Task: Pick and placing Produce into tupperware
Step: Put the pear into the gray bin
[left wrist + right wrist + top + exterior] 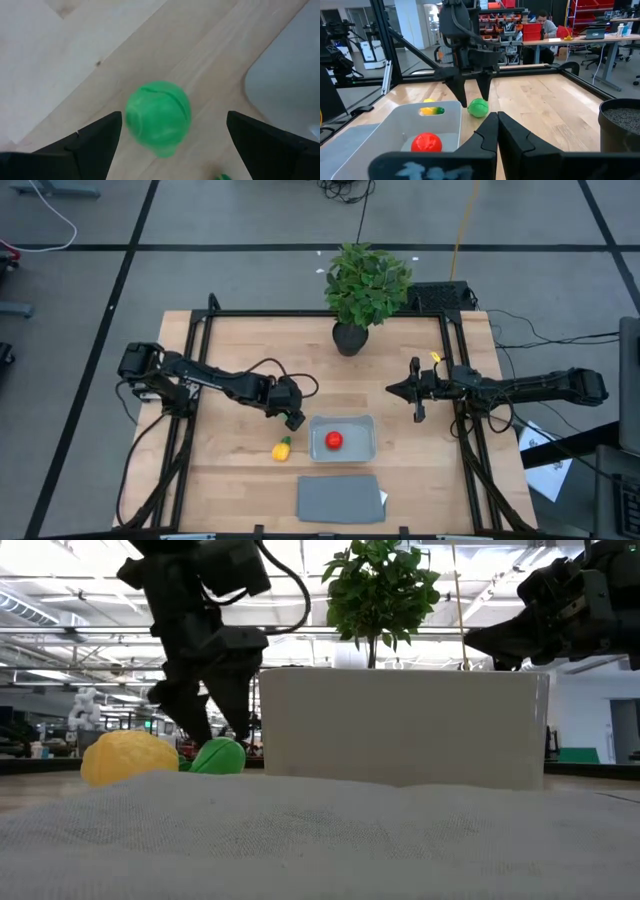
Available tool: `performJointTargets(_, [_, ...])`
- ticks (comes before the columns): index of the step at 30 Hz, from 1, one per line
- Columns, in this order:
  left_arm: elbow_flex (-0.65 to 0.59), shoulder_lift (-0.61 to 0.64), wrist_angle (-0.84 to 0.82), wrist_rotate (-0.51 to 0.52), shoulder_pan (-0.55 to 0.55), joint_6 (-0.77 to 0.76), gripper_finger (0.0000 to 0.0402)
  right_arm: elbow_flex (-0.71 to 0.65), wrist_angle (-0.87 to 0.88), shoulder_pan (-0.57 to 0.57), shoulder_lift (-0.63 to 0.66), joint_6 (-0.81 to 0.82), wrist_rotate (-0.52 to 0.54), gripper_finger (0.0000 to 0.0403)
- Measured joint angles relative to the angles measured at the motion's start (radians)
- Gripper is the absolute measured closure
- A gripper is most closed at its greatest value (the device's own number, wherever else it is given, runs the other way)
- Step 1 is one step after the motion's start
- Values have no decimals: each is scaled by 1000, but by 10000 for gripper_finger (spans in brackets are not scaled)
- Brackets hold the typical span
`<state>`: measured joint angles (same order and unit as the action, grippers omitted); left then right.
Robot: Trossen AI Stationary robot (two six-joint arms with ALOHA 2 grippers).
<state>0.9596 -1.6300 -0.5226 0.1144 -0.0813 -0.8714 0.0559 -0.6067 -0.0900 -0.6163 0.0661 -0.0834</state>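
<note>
Left gripper hangs with its two dark fingers spread wide, poised just above the round green toy produce piece, which sits on the pale wooden table just beside the shallow opaque grey-blue plastic tupperware. Inside that container lies the round red toy piece. Near its outer wall rests the yellow toy piece with a green tip. Right gripper waits well apart, fingers pressed together.
</note>
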Motion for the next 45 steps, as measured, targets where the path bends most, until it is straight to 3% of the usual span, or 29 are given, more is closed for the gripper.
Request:
performJointTargets(13, [0,-113,35,-16,-2,0,34,0,4,0,-3,0,1,403])
performJointTargets(29, [2,-127,39,-13,-7,76,38,0,-2,0,-6,0,3,403])
performJointTargets(45, [0,-128,23,-5,-6,94,152,0,-2,0,-6,0,3,403])
